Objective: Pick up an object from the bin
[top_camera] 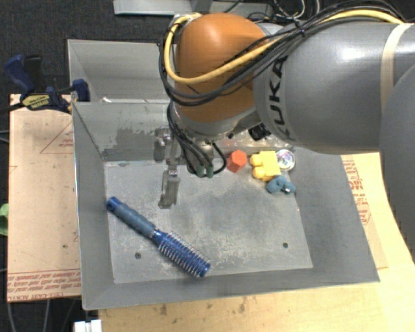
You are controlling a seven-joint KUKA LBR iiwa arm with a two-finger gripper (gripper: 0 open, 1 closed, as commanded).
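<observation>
Whether the gripper (169,182) is apart I cannot tell; one blue brush (158,237) lies near.

Bin floor (242,230) centre bare; blue brush (159,239) blocks lower left; small toys (265,164) crowd upper right.

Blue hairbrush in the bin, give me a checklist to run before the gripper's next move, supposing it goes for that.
1. Blue plastic hairbrush lying flat, nothing on it: ok.
2. Gripper over the brush: not ok; it hangs off it, toward the back wall.
3. Room round the handle: cannot tell; its tip lies close to the grey metal bin's left wall.
4. Small orange piece, yellow block and light blue piece clear of the brush: ok, apart at right.
</observation>
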